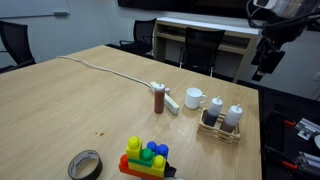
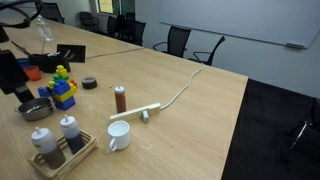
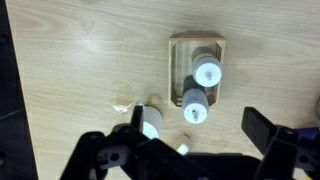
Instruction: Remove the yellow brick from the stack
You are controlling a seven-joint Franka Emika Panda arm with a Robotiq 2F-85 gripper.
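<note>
At six o'clock on the wooden table [image 1: 90, 100], the small yellow plastic brick [image 1: 134, 147] tops the multicoloured toy-brick stack [image 1: 150, 162]. My gripper [image 3: 185, 155] hovers well apart, jaws spread and empty. I judge this the approach step, so I must move across to the brick next.

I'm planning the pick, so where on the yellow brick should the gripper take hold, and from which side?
Come down from above and pinch the yellow brick across its flat side faces. It stands on top at one end of the stack, so those faces look free; the green brick sits against its inner side. The gripper is open.
</note>
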